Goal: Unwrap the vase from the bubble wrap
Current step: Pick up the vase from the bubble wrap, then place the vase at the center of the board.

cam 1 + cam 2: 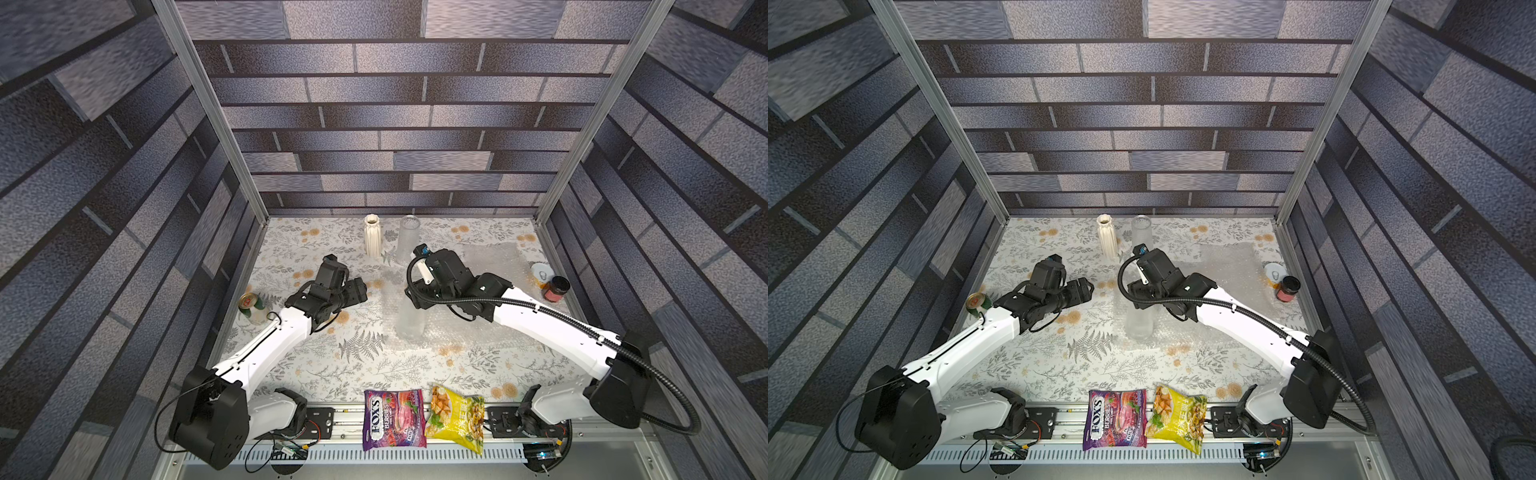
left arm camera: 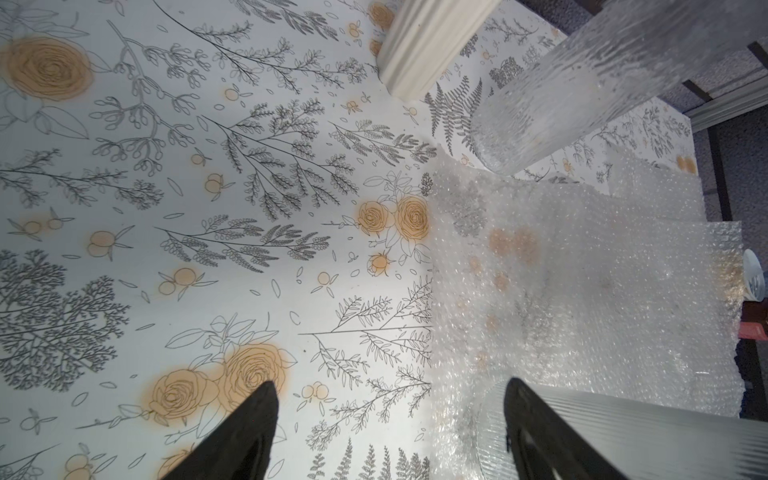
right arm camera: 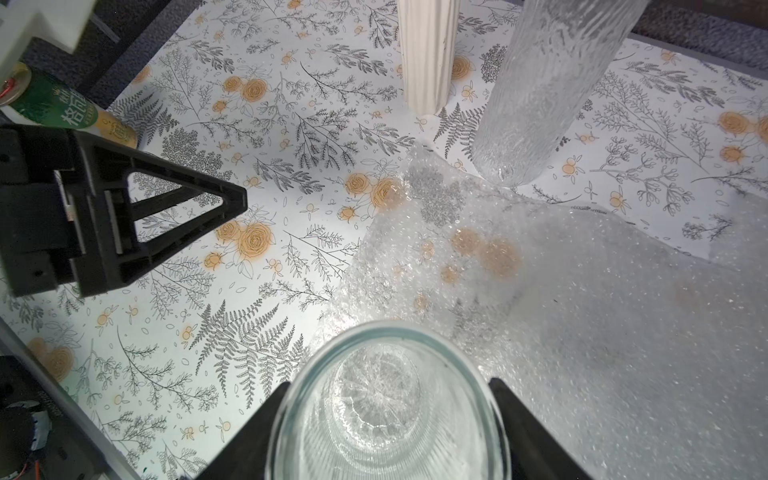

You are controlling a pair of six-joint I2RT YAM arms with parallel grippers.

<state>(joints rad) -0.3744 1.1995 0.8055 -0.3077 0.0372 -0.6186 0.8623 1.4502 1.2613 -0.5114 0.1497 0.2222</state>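
Hanging tilted over flat bubble wrap (image 1: 455, 337), ribbed glass vase (image 1: 409, 322); right hand (image 3: 388, 384) clamps its rim from above, left hand (image 2: 390, 382) gapes.

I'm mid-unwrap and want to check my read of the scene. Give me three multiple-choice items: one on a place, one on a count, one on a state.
1. Where is the ribbed glass vase?
A. on bare tablecloth
B. over the flat bubble wrap
C. between the bags at the front

2. How many snack bags lie on the front rail?
A. one
B. two
C. four

3. How is the left hand?
A. open, holding nothing
B. shut on a sheet
C. shut on a can

Answers:
1. B: in both top views the bubble wrap spreads out under the vase's base.
2. B: there is a purple one and a yellow one, side by side.
3. A: in the left wrist view its fingers stand well apart with nothing clamped between them.
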